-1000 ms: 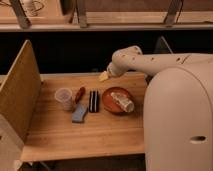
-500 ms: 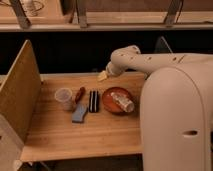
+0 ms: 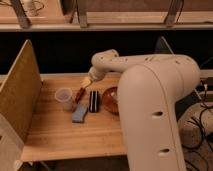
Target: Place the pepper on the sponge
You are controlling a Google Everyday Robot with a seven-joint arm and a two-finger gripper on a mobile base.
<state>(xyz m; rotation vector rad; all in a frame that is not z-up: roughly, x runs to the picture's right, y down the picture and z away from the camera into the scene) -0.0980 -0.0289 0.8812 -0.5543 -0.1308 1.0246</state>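
My gripper [image 3: 86, 81] hangs over the back part of the desk [image 3: 65, 137], just above the pepper [image 3: 80, 94]. Its jaws are open and hold nothing. The pepper is small and red. It lies on the wood between the clear cup [image 3: 64, 98] and the black block [image 3: 93, 101]. The sponge [image 3: 80, 114] is flat and blue-grey. It lies close to the pepper, nearer the front edge. I cannot tell if they touch. A round brown bowl [image 3: 111, 99] sits past the black block, partly hidden by my big white arm [image 3: 150, 100]. A tall board [image 3: 20, 87] stands along the desk's left side.
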